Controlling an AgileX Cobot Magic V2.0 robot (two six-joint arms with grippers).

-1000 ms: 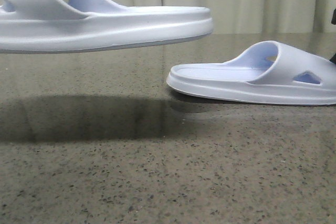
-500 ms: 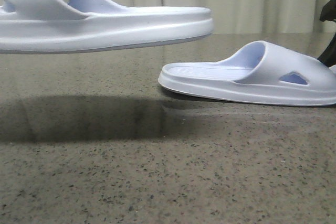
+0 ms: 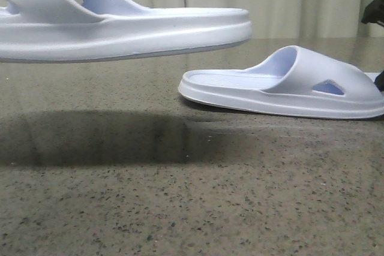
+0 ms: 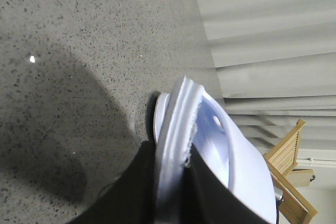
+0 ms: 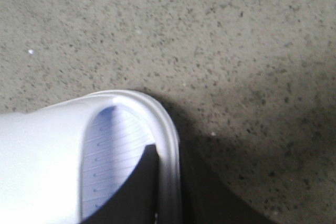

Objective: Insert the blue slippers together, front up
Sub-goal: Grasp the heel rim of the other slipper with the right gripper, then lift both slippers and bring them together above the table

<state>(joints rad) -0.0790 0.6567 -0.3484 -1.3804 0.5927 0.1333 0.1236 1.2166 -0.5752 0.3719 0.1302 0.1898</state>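
In the front view, one of the blue slippers, the raised slipper (image 3: 120, 28), hangs level above the dark speckled desk (image 3: 192, 208) at upper left, its shadow lying on the surface beneath it. The second slipper (image 3: 282, 85) sits to the right and farther back, its heel end pointing left toward the raised one, the two well apart. A dark piece of an arm shows at the far right edge, too little to read. Pale curtains (image 3: 270, 1) close the background.

In the left wrist view, the left end effector (image 4: 173, 182) is pinching the raised slipper (image 4: 220, 150) by its sole edge, one dark finger on each side of the rim.

In the right wrist view, the right end effector (image 5: 168, 192) grips the second slipper (image 5: 79, 156) at its side wall, one finger inside on the ribbed footbed and one outside, above the desk (image 5: 210, 35).
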